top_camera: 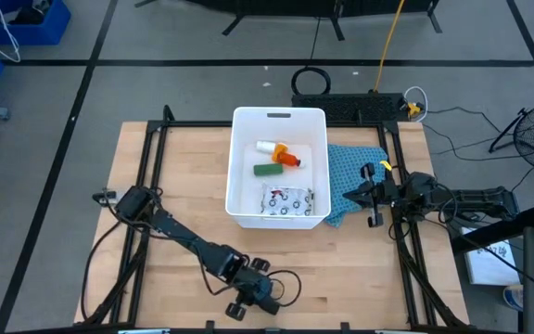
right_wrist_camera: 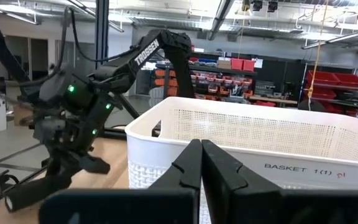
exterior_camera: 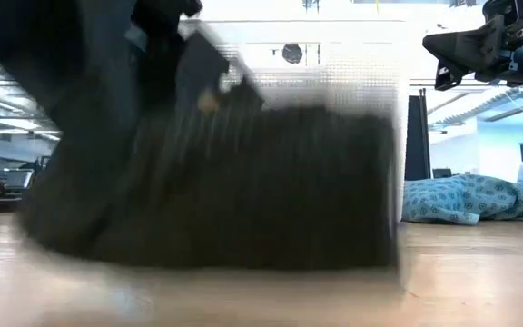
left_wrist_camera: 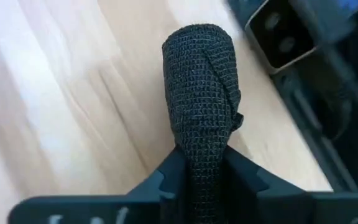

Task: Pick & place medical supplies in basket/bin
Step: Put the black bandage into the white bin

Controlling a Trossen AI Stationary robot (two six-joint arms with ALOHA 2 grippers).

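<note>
left wrist view is filled by a black block (left_wrist_camera: 201,93), wrapped in dark mesh, with the left gripper (left_wrist_camera: 201,180) pinching its near end between both fingers. in the high view that gripper (top_camera: 253,295) is moving at the lower centre of the frame above the wooden table (top_camera: 156,288), well below the white basket (top_camera: 245,167). the basket already holds a patterned packet (top_camera: 288,199), a green block (top_camera: 267,170), a white bottle (top_camera: 267,147) and an orange bottle (top_camera: 287,156). the right gripper (top_camera: 369,197), pressed together and holding nothing, waits over the blue cloth (top_camera: 352,167) at centre right. the grip should be confirmed firm before lifting higher; the block should be raised clear of the rim, carried over the basket's open space and released low.
</note>
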